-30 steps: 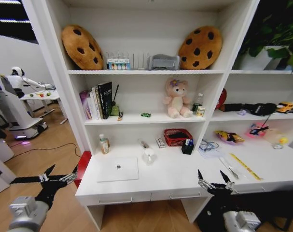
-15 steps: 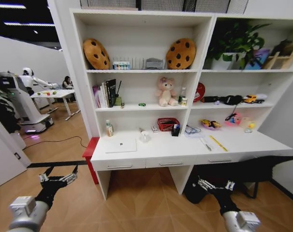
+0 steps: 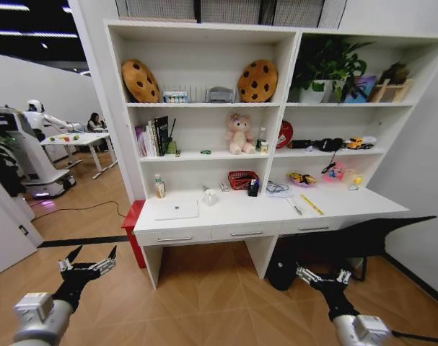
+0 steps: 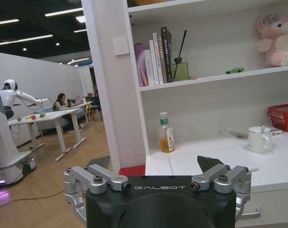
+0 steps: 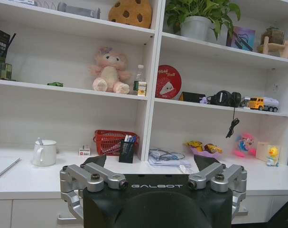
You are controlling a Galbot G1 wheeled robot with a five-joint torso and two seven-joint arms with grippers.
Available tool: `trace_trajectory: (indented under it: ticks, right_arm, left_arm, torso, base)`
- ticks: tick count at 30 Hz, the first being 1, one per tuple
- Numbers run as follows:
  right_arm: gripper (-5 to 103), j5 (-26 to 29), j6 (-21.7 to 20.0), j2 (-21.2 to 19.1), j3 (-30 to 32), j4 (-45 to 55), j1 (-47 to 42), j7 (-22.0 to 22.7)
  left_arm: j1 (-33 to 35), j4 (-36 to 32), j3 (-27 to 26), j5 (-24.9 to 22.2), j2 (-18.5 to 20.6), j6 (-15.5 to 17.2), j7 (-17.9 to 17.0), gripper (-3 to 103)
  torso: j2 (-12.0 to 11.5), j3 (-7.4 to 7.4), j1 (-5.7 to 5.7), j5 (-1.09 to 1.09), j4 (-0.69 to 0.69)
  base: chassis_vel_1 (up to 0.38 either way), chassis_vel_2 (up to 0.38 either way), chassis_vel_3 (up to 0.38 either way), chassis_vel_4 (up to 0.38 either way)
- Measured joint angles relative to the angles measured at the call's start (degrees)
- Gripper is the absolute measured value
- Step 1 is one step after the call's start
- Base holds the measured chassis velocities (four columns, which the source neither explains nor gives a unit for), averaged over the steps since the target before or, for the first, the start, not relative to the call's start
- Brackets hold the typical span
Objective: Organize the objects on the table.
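The long white table (image 3: 233, 214) with its drawers stands a good way ahead of me, joined to the tall shelving. On it lie a silver laptop (image 3: 177, 210), a white cup (image 3: 210, 197), a green-capped bottle (image 3: 159, 187) and a black holder with pens (image 3: 253, 189). A tiny green gadget (image 3: 205, 152) rests on the shelf above. My left gripper (image 3: 87, 267) is open, high over the floor. My right gripper (image 3: 323, 277) is open too, at the same height. The left wrist view shows the bottle (image 4: 167, 133) and cup (image 4: 259, 139); the right wrist view shows the cup (image 5: 44, 152) and pen holder (image 5: 127, 150).
A red basket (image 3: 242, 180) sits at the back of the table. A red box (image 3: 132, 220) stands on the floor at the desk's left end, and a dark shape (image 3: 348, 241) lies under its right part. Another robot (image 3: 27, 155) stands far left. Wooden floor (image 3: 211, 295) lies between me and the desk.
The whole head view has pulled back: the desk and shelves look smaller and farther than before, so the camera moved away. Both grippers stay open and hold nothing.
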Motion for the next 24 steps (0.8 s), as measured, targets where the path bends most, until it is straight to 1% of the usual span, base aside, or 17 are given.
trace_trajectory:
  ticks: [24]
  right_arm:
    - [100, 0.00, 0.00, 0.00, 0.00, 0.00, -0.02, 0.00]
  left_arm:
    - [0.01, 0.00, 0.00, 0.00, 0.00, -0.01, 0.00, 100]
  torso:
    - [0.03, -0.02, -0.08, 0.01, 0.00]
  base:
    - [0.000, 0.000, 0.000, 0.000]
